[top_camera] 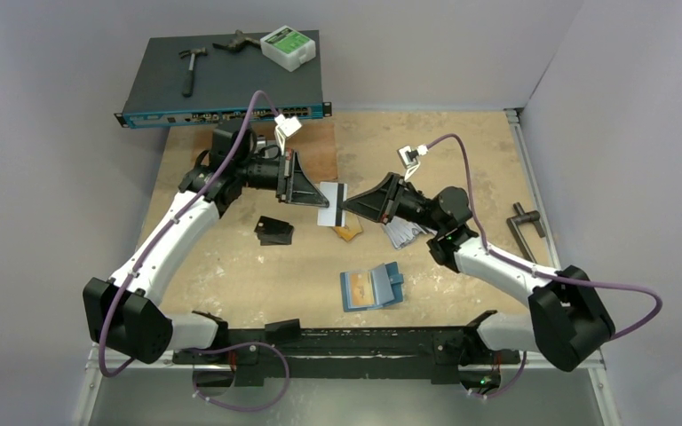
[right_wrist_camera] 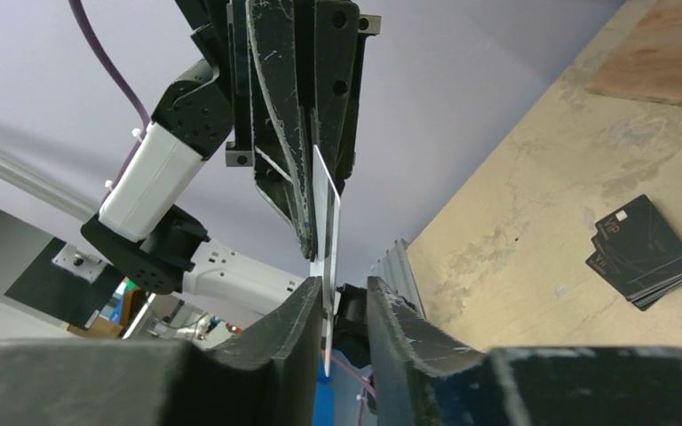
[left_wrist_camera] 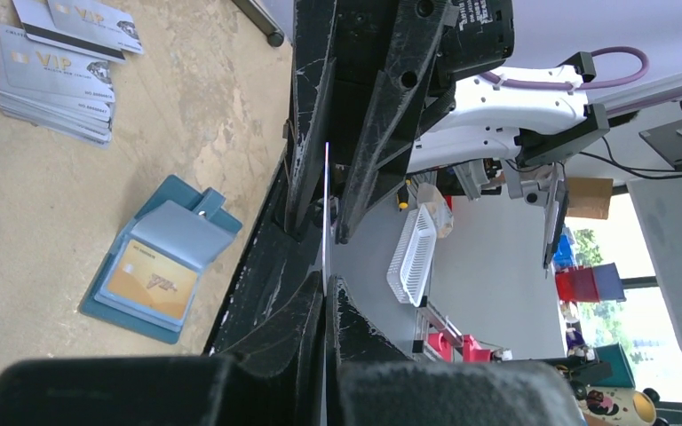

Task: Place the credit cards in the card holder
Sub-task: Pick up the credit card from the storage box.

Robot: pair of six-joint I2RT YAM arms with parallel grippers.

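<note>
A silver-white credit card point(top_camera: 331, 204) with a dark stripe hangs in the air between the two grippers. My left gripper point(top_camera: 318, 197) is shut on one edge of it; in the left wrist view the card point(left_wrist_camera: 327, 191) shows edge-on between the pressed fingers point(left_wrist_camera: 329, 288). My right gripper point(right_wrist_camera: 337, 288) is open, and the card's point(right_wrist_camera: 326, 209) other edge sits in the gap, close against one finger. The teal card holder point(top_camera: 373, 286) lies open near the front with an orange card point(left_wrist_camera: 151, 280) in a pocket. A stack of silver cards point(top_camera: 401, 232) and an orange card point(top_camera: 348, 232) lie under the right arm.
A black stack point(top_camera: 275, 231) lies left of centre on the table. A network switch point(top_camera: 222, 80) at the back left carries a hammer point(top_camera: 191, 67) and a white box point(top_camera: 289, 46). A dark metal tool point(top_camera: 524, 226) lies at the right edge.
</note>
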